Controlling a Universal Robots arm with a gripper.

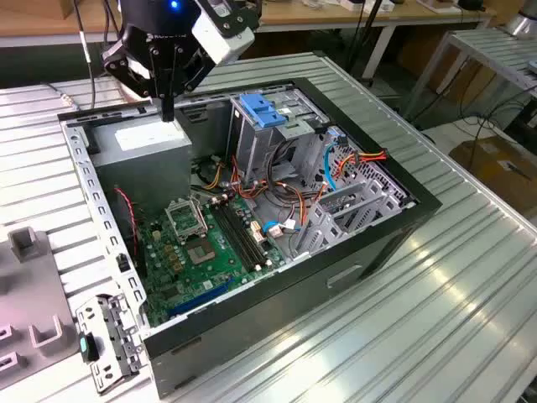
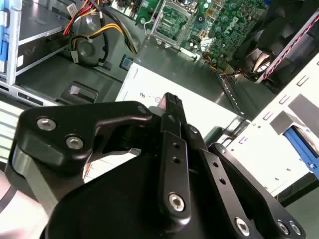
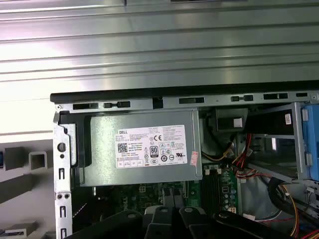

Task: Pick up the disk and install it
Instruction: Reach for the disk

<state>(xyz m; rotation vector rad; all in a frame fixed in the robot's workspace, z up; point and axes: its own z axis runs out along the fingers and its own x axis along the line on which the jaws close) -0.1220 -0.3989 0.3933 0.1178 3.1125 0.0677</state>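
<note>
Pincer (image 1: 168, 116) fully closed, empty, tips just above grey power-supply box (image 1: 143, 155); contact unclear.

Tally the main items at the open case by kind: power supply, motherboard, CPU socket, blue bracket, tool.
Power supply: 1
Motherboard: 1
CPU socket: 1
Blue bracket: 1
Tool: 1
Total: 5
</note>
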